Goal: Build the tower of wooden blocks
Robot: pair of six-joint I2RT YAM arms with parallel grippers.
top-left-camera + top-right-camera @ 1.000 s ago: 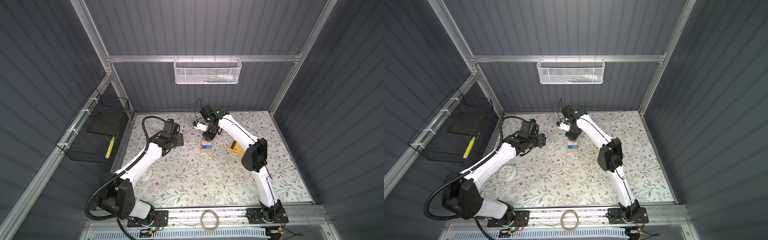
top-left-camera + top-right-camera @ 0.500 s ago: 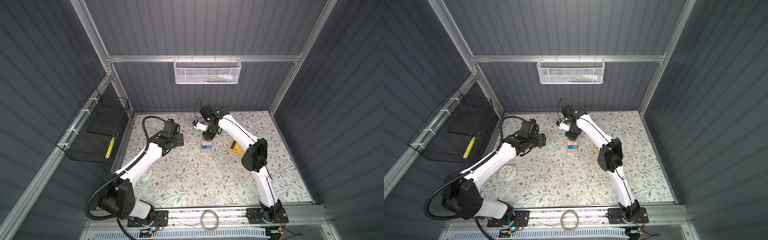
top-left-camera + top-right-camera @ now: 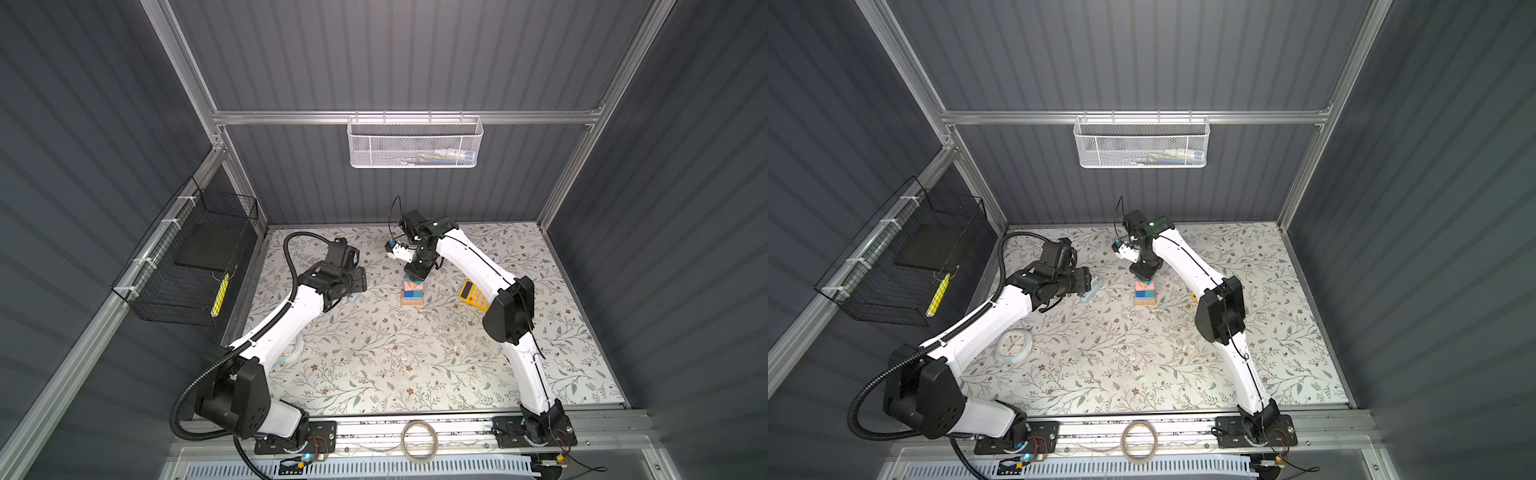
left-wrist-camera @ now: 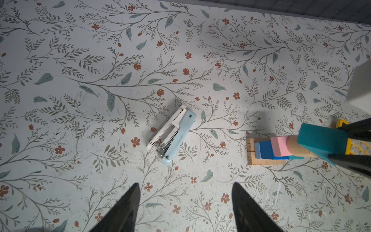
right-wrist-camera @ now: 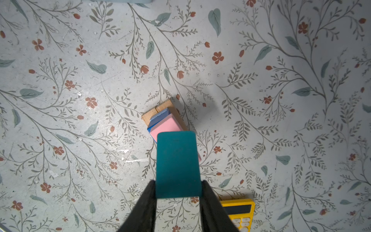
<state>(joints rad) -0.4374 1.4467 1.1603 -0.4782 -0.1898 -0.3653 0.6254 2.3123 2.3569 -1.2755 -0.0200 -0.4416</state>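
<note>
The step in hand was the capping of the multicoloured wood block tower (image 3: 412, 292). The right gripper (image 5: 177, 188) clasped the teal pointed wooden roof piece (image 5: 177, 160) between both fingers, directly over the stack. Whether the roof piece rested on the top block or hung just above it could not be told. The next move likely called for level seating, a slow release and a straight upward retreat, since a sideways nudge could topple the stack. The left gripper (image 4: 185, 183) hovered open and empty above the floral counter (image 3: 374, 353). The tower stood upright at the far centre, between a pale blue-white stapler (image 4: 171, 133) on the left and a yellow plastic calculator (image 3: 473, 296) on the right. From the base up it comprised plain tan bars, then light blue, dark blue, pink and a tan rounded block.
</note>
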